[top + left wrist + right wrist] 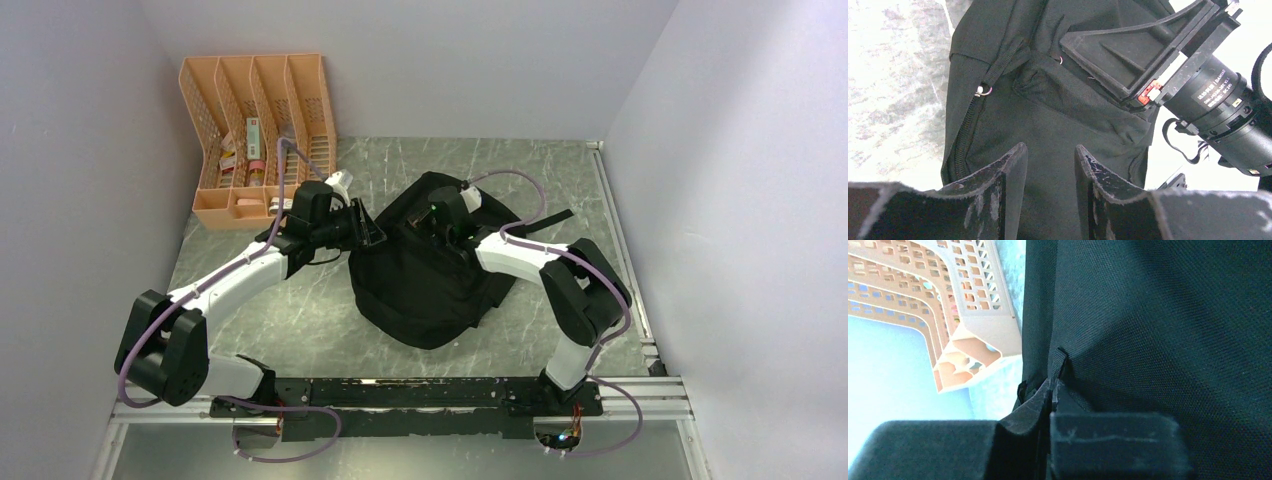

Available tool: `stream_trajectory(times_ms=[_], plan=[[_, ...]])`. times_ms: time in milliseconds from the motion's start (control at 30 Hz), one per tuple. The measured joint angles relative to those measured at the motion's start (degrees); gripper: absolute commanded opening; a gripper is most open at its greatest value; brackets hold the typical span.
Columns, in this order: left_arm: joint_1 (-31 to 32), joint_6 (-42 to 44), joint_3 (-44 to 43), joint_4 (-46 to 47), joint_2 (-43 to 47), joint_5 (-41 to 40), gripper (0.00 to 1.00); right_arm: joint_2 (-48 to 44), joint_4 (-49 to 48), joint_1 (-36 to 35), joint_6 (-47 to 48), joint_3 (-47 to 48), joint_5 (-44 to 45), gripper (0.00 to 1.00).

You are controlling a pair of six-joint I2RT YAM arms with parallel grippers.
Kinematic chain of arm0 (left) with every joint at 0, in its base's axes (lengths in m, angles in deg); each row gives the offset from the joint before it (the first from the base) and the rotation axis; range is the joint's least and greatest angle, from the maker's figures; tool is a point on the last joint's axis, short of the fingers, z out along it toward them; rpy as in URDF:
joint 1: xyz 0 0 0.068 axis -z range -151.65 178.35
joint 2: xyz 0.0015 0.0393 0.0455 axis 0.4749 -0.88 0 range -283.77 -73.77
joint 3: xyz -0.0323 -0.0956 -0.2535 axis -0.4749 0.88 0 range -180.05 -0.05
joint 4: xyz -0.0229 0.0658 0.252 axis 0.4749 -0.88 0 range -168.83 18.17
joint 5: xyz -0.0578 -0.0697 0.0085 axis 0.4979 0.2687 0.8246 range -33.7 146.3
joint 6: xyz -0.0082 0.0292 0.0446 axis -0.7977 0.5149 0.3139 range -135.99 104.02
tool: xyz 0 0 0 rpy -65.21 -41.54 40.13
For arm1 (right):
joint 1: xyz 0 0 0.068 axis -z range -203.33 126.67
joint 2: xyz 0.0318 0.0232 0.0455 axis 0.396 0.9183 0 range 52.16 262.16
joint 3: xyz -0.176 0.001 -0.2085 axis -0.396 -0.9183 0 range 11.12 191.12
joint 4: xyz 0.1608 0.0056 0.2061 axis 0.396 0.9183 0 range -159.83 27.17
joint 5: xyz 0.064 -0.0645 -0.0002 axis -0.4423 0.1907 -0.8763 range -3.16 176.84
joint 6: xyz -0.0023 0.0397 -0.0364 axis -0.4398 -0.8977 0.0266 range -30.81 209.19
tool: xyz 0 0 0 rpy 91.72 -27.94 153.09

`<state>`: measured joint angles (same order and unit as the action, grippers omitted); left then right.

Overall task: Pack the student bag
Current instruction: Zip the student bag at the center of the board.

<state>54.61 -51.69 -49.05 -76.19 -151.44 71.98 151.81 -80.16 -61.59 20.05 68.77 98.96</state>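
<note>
The student bag (pixel 430 285), a black fabric backpack, lies in the middle of the table. Its zipper (pixel 964 145) and a metal pull ring (pixel 983 90) show in the left wrist view. My left gripper (pixel 368 232) sits at the bag's upper left edge. Its fingers (pixel 1013 165) stand partway apart, with bag fabric (pixel 1048 165) filling the gap. My right gripper (pixel 425 232) rests on top of the bag. It is shut on a small black fabric tab (pixel 1060 359) of the bag, which sticks out past the fingertips (pixel 1040 395). The inside of the bag is hidden.
An orange mesh desk organiser (pixel 260 130) with several small items stands at the back left, close behind the left gripper; it also shows in the right wrist view (pixel 968 345). Grey walls close in both sides. A metal rail (pixel 620 240) runs along the table's right edge.
</note>
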Motion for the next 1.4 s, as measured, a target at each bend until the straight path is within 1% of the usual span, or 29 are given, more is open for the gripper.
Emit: stream_trajectory(times_ms=[133, 300, 567, 733, 833, 867, 933, 967, 1000, 1033, 1200, 1400], plan=[[0.0, -0.5, 0.0, 0.0, 0.0, 0.0, 0.45, 0.0, -0.9, 0.0, 1.3, 0.0, 0.3, 0.0], [-0.2, -2.0, 0.0, 0.0, 0.0, 0.0, 0.45, -1.2, -4.3, 0.0, 4.2, -2.0, 0.3, 0.0], [-0.7, -9.4, -0.4, 1.0, -2.0, 0.2, 0.48, -5.1, -13.8, 0.2, 9.2, -7.6, -2.4, 0.0], [-0.7, -13.2, -3.7, 1.0, -4.7, 0.5, 0.47, -7.1, -20.1, 0.2, 11.5, -11.3, -4.9, 0.0], [-0.7, -14.3, -5.8, 1.0, -5.1, 0.5, 0.48, -8.2, -21.7, 0.2, 12.6, -12.4, -5.3, 0.0], [-0.7, -14.4, -6.2, 1.1, -5.1, 0.5, 0.48, -8.7, -21.7, 0.2, 12.9, -12.4, -5.2, 0.01], [-0.7, -14.7, -6.8, 1.1, -5.1, 0.4, 0.48, -9.2, -20.9, 0.2, 13.0, -12.2, -4.8, 0.1], [-0.7, -14.7, -6.8, 1.1, -5.1, 0.4, 0.47, -9.2, -20.0, 0.2, 12.9, -11.9, -4.5, 0.21], [-0.7, -14.7, -6.8, 1.0, -5.1, 0.4, 0.47, -9.2, -18.1, 0.3, 12.9, -11.0, -3.9, 0.3], [-0.7, -14.7, -6.8, 1.0, -5.1, 0.4, 0.47, -9.1, -16.2, 0.3, 12.8, -10.0, -3.4, 0.33], [-0.7, -14.6, -6.8, 0.6, -5.1, 0.2, 0.47, -8.6, -8.0, 0.3, 12.2, -4.8, -1.6, 0.42], [-0.7, -14.4, -6.7, -0.3, -5.0, 0.0, 0.46, -5.9, -2.3, 0.3, 10.7, -0.7, -1.1, 0.44]])
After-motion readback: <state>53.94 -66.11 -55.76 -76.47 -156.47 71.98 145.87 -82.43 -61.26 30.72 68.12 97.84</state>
